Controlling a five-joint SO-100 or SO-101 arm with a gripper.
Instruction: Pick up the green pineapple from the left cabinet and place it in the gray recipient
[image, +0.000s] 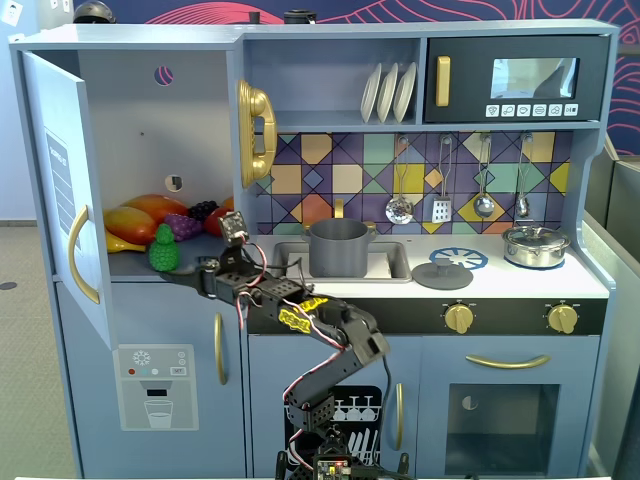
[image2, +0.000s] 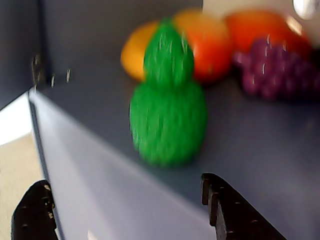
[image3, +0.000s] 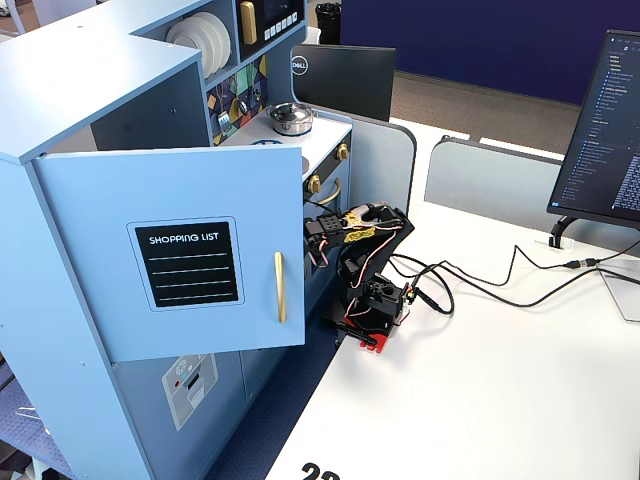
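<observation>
Pineapple ahead, tool spread.
We judge the green pineapple (image2: 168, 122) light, stiff, bumpy; our open tool (image2: 125, 210) should pinch its round body.

In a fixed view, the pineapple (image: 163, 250) stood at the front edge of the cabinet (image: 140, 120) shelf, other fruit (image: 150, 218) behind it. The pincer (image: 205, 270) lay just right of it. The pot (image: 338, 248) sat in the sink (image: 392, 262) farther right.
</observation>
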